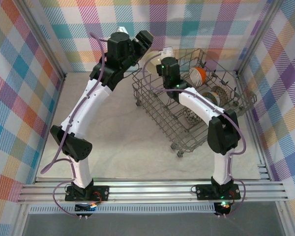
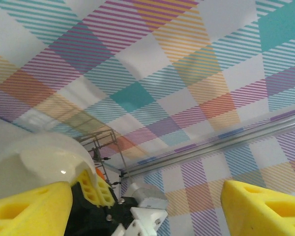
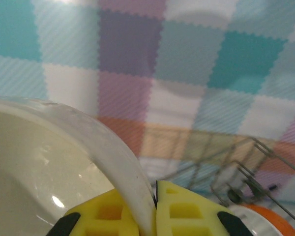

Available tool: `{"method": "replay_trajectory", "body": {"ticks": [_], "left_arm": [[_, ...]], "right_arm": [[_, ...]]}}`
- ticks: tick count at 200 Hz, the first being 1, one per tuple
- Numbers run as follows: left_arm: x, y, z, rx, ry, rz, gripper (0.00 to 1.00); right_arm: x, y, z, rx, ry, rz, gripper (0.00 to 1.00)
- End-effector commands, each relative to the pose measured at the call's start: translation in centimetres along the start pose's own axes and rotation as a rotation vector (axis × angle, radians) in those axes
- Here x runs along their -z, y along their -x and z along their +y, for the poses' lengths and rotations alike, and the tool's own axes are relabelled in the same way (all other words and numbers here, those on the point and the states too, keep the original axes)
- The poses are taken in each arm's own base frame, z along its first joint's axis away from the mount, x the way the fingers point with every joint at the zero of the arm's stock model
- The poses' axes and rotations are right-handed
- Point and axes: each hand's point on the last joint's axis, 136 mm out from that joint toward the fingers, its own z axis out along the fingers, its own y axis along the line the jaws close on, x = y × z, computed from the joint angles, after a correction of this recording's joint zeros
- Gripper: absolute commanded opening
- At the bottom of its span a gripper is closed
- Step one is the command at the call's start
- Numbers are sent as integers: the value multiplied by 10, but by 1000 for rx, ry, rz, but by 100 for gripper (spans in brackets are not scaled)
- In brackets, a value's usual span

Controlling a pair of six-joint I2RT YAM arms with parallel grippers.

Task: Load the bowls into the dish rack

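Note:
My right gripper (image 3: 155,196) is shut on the rim of a plain white bowl (image 3: 44,162), which it holds above the far left corner of the grey wire dish rack (image 1: 162,101). In the top view this white bowl (image 1: 166,50) sits at the right gripper (image 1: 165,56). My left gripper (image 1: 143,39) is raised beside it to the left, open and holding nothing. In the left wrist view the white bowl (image 2: 37,160) lies just beyond the left gripper's (image 2: 146,196) spread yellow fingers (image 2: 29,209). An orange bowl (image 1: 199,74) and patterned bowls (image 1: 217,93) stand in the rack.
The rack sits at an angle on the right half of the table, close to the back and right checked walls. Another patterned bowl (image 1: 189,117) lies low in the rack. Bare tabletop (image 1: 118,132) stretches left of the rack. A metal rail (image 1: 152,189) crosses the near edge.

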Motion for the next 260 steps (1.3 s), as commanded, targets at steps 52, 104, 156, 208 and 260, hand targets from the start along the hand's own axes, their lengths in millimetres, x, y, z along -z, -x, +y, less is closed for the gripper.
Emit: {"method": "replay_trajectory", "body": {"ticks": [52, 104, 156, 208, 260], "left_arm": [[2, 51, 40, -177, 6, 6, 80], [-15, 82, 102, -296, 80, 54, 81], [-54, 105, 140, -264, 20, 89, 81], [-80, 107, 155, -241, -35, 131, 80], [-79, 106, 165, -250, -13, 150, 80]], "right_arm": [[5, 40, -115, 132, -309, -3, 0], [8, 22, -143, 389, -479, 99, 0], [-8, 1, -149, 574, -578, 189, 0], [-15, -25, -152, 596, -585, 279, 0], [-23, -53, -159, 637, -602, 342, 0]]}}
